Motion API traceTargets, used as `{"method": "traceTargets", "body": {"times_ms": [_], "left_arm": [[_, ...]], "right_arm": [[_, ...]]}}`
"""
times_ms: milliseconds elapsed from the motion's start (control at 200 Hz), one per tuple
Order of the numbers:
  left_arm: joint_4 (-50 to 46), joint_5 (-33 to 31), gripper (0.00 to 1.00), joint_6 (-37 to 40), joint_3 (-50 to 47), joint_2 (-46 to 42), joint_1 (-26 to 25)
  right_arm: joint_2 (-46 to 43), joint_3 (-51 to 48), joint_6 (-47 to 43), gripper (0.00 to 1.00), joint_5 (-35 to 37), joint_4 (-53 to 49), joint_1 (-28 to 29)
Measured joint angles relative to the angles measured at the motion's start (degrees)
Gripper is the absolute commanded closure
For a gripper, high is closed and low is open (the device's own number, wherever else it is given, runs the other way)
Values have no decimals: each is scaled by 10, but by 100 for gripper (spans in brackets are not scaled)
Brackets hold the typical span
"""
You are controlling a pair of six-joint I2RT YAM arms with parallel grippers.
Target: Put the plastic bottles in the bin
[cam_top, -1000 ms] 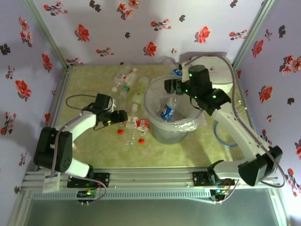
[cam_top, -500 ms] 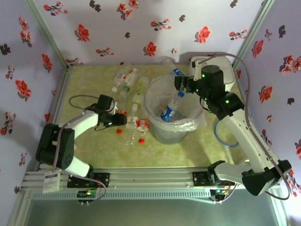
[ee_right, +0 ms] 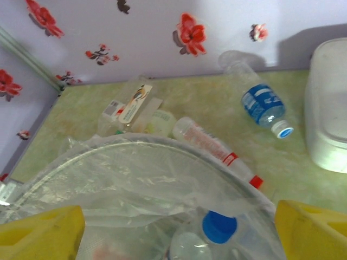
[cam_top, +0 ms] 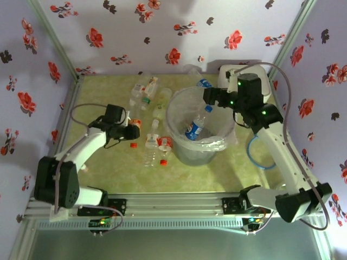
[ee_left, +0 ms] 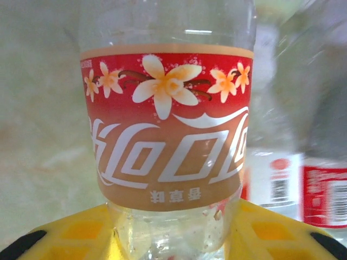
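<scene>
My left gripper [cam_top: 133, 131] [ee_left: 173, 238] is shut on a clear bottle with a red Coca-Cola label [ee_left: 165, 124]; both yellow fingers [ee_left: 70, 238] press its sides. It sits left of the bin [cam_top: 169, 116], a round translucent bucket lined with a clear bag. My right gripper [cam_top: 209, 97] [ee_right: 179, 233] hangs open over the bin's far rim [ee_right: 162, 143], nothing between its fingers. Inside the bin leans a blue-capped, blue-labelled bottle [cam_top: 195, 127] [ee_right: 219, 226]. Two more bottles [cam_top: 152, 147] lie on the table beside the left gripper.
Several bottles [cam_top: 145, 91] lie behind and left of the bin. A blue-labelled one [ee_right: 263, 105] lies behind it, beside a white lidded box [ee_right: 328, 108]. The red cap [cam_top: 133, 144] near the left gripper is on the held bottle. A blue cable loop [cam_top: 255, 154] lies right of the bin.
The left jaws have closed on the red-labelled bottle and that arm has risen a little. The right gripper has moved slightly right, still over the bin's far rim.
</scene>
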Motion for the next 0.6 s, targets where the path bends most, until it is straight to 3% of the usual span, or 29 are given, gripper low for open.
{"method": "traceTargets", "body": {"times_ms": [255,600], "left_arm": [[71,1,68,5,42,-86,-65],[156,54,67,36,47,-96,-141]], "right_arm": [[100,96,37,10,-67,28,36],[242,267,77,9,-150,71,86]]}}
